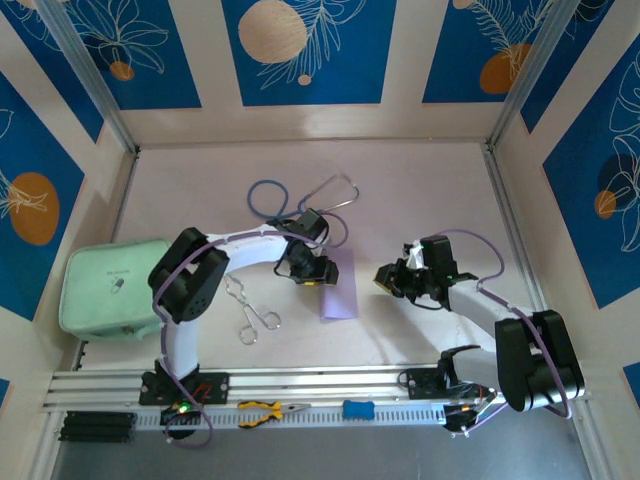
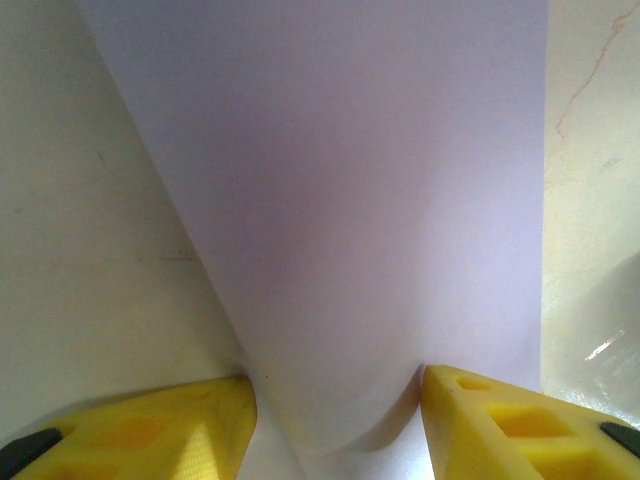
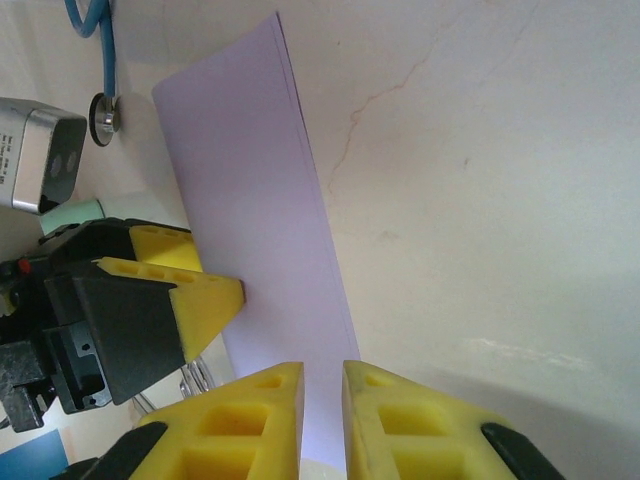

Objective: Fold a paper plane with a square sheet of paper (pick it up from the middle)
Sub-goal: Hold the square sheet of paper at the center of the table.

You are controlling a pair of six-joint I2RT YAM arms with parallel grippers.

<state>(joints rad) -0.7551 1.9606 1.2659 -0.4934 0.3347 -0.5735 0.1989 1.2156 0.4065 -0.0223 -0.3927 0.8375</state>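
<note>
Square sheet of paper (image 1: 340,290), one only, pale lilac, lies at the middle of the desk (image 1: 420,200). From above it reads as a tall narrow strip between my two claws.

My left claw (image 1: 313,279) sits on the strip's left edge, spread wide. On my left wrist camera its yellow fingers (image 2: 520,425) stand either side of the left edge of the paper, whose near end curls up between them and brushes one finger.

My right claw (image 1: 385,277) is just off the strip's right edge. Its fingers (image 3: 400,420) are drawn to a narrow slit with lilac showing through. Whether they pinch the sheet, I cannot tell.

Round the desk, I count one of each:
- One stethoscope (image 1: 251,197) with a blue tube, toward the far edge just beyond the paper, my left wrist lying over part of it.
- One pair of metal forceps (image 1: 243,303), left of the paper beside my left arm.
- One mint-green pouch (image 1: 110,288) at the left edge, its small dark print too tiny to read.
- One pair of yellow-handled pliers (image 1: 262,412) on the near-edge rail.
- One small blue block (image 1: 358,409) beside the pliers.
</note>
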